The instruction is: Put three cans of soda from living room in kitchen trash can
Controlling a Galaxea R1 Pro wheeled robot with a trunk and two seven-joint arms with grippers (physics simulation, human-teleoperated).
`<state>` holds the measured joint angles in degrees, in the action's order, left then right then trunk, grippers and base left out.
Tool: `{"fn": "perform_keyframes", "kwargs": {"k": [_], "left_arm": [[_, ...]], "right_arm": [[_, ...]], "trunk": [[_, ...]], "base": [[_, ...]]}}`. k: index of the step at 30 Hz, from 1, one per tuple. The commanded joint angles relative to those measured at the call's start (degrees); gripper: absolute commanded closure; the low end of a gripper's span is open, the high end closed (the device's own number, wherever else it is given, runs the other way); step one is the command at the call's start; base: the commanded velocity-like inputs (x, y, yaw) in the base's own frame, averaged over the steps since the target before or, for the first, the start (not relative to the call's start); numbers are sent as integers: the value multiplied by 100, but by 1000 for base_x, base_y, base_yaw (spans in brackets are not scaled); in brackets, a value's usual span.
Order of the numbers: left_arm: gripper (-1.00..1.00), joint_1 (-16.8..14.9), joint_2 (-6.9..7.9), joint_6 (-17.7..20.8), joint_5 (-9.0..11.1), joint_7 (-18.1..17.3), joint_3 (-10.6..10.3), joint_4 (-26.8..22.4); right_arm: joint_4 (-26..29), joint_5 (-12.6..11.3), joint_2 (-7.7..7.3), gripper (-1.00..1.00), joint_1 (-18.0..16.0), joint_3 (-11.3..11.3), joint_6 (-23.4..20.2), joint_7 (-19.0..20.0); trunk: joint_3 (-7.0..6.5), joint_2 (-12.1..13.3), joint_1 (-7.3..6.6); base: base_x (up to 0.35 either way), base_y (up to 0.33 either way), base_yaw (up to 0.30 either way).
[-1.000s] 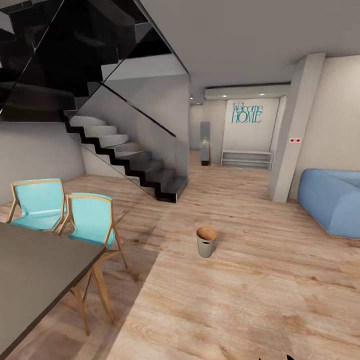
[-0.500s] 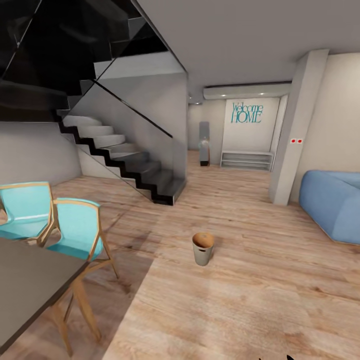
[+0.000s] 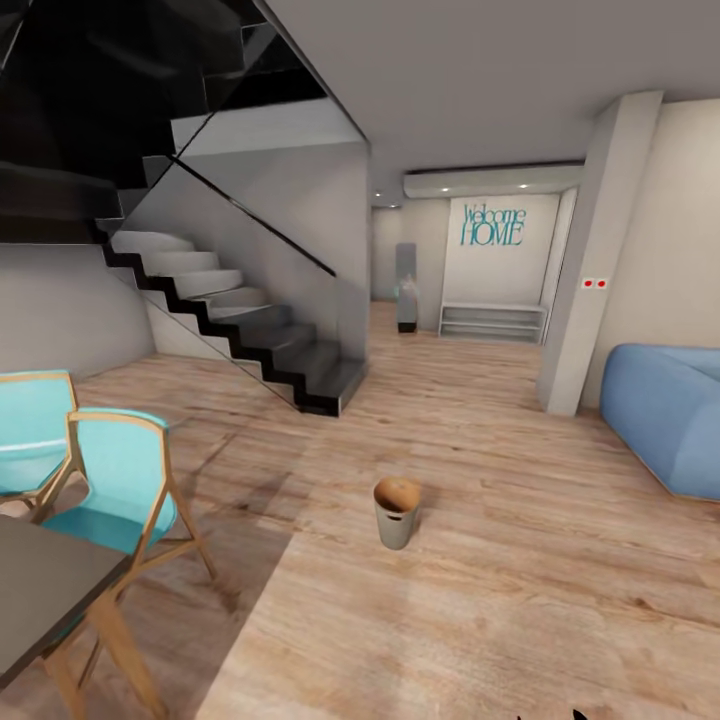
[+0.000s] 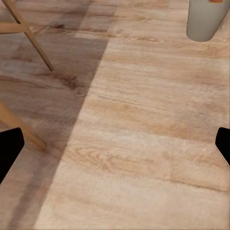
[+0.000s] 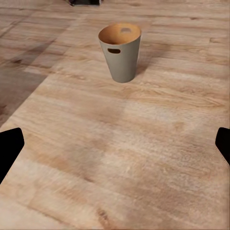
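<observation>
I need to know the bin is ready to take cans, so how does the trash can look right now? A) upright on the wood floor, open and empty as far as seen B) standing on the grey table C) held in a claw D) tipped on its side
A: the trash can stands upright on the wood floor, and the part of its copper-brown inside that shows is bare.

black fingertips [image 5: 10,146], plain, unmarked, blunt-edged

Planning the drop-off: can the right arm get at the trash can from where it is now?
Probably not yet. The trash can stands upright on bare floor well beyond the open right gripper; nothing blocks it.
</observation>
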<state>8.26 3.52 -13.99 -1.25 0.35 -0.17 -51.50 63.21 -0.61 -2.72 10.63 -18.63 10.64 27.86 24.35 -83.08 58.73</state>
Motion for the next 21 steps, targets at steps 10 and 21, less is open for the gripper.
{"fn": "perform_keyframes", "kwargs": {"k": [10, 21], "left_arm": [[-100, 0, 0, -1, 2, 0, 1, 0], [-100, 0, 0, -4, 2, 0, 5, 0]], "right_arm": [[-2, 0, 0, -100, -1, 0, 6, 0], [-2, 0, 4, -100, 0, 9, 0, 0]], "trunk": [[0, 0, 0], [0, 0, 0]], "base": [[276, -166, 0], [276, -166, 0]]}}
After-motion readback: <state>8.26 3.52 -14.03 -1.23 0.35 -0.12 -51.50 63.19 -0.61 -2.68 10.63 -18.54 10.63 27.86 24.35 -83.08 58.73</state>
